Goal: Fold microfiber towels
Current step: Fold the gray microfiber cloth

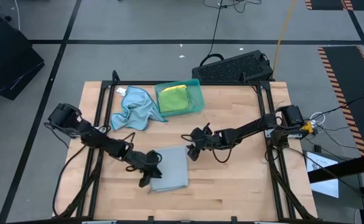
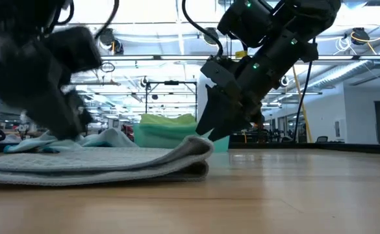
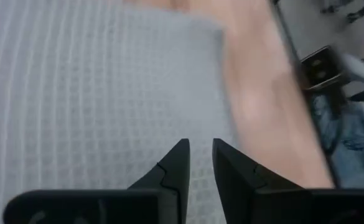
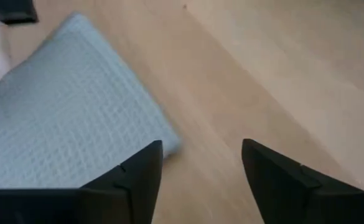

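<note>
A grey microfiber towel [image 1: 172, 169] lies folded flat on the wooden table near its middle, and its thick folded edge [image 2: 199, 159] shows in the low view. My left gripper [image 1: 149, 169] slants down over the towel's left part [image 3: 94, 93]. Its fingers stand a narrow gap apart with nothing between them. My right gripper [image 1: 193, 148] hangs open just over the towel's far right corner [image 4: 169, 140], with bare wood between its fingers. A crumpled light blue towel [image 1: 135, 109] lies at the far left. A green and yellow towel [image 1: 174, 98] sits in the tray. My left gripper [image 3: 200, 149] points slanting down at the grey towel's top face from the table's left. The low view blurs its fingertips [image 2: 69, 130] where they meet the cloth, so I cannot tell whether they touch it.
A teal tray [image 1: 197, 87] stands at the far middle of the table. A black case [image 1: 234, 67] lies beyond the far edge. Black frame rails [image 1: 101, 112] run along the left and right sides. Bare wood [image 1: 231, 186] lies to the near right of the grey towel.
</note>
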`<control>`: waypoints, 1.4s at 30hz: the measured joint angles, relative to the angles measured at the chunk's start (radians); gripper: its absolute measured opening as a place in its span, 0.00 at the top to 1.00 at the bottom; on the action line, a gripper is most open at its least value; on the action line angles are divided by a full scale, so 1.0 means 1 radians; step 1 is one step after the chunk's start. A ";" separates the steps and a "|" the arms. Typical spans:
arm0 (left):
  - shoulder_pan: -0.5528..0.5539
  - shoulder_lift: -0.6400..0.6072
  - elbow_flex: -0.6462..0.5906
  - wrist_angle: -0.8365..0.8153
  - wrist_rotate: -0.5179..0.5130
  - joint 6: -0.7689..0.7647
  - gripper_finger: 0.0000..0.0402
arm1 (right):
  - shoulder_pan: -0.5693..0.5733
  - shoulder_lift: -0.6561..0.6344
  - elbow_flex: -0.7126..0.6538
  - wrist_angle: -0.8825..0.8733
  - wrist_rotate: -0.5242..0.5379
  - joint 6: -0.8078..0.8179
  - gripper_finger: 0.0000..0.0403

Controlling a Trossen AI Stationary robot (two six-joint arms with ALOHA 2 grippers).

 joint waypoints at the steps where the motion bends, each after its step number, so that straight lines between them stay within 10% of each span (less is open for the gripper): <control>1: -0.003 -0.014 0.004 -0.001 0.003 0.014 0.83 | 0.000 0.000 0.000 0.000 -0.020 0.003 0.45; 12: 0.071 -0.213 0.013 -0.361 -0.293 0.092 0.78 | -0.001 0.001 0.000 0.069 -0.089 0.061 0.37; 29: 0.179 -0.210 0.013 -0.564 -0.253 -0.074 0.20 | -0.053 0.122 0.000 0.227 -0.190 0.015 0.36; 42: 0.179 -0.139 0.015 -0.558 -0.195 -0.088 0.39 | -0.027 0.124 0.000 0.232 -0.219 0.024 0.49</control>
